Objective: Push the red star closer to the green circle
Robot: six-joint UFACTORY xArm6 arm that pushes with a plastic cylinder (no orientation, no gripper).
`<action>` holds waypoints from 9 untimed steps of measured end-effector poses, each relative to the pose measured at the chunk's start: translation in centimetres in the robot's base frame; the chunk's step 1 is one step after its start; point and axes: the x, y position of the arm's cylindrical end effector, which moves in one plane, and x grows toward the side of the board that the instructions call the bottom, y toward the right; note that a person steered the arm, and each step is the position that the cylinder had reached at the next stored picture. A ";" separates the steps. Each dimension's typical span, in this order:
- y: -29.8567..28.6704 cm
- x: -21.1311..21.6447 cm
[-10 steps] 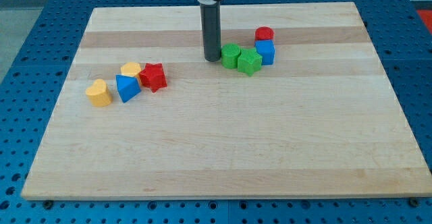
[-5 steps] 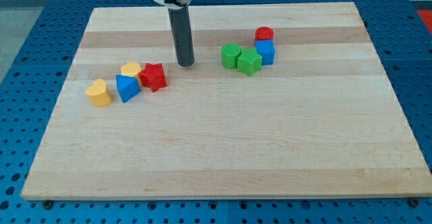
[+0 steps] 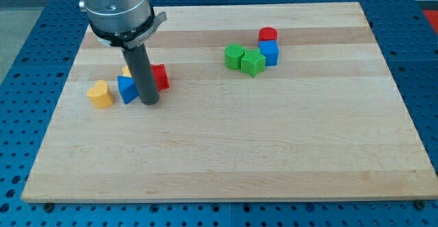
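Observation:
The red star (image 3: 160,76) lies at the view's left, partly hidden behind my rod. My tip (image 3: 149,102) rests on the board just below and left of the star, right beside the blue block (image 3: 126,89). The green circle (image 3: 234,55) sits at the view's upper middle, far to the star's right, touching a green star-like block (image 3: 252,62).
A yellow block (image 3: 100,94) lies left of the blue block; another yellow block (image 3: 126,70) is mostly hidden behind my rod. A blue block (image 3: 269,52) and a red cylinder (image 3: 267,35) sit right of the green pair.
My tip has moved from beside the green circle leftward and down the view to the lower left of the red star. No block has visibly moved.

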 end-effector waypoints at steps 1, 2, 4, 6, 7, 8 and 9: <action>0.0 -2.4; 0.0 -5.4; 0.7 -12.5; 2.2 -15.7; 3.9 -15.5; 5.7 -15.4; 8.0 -15.4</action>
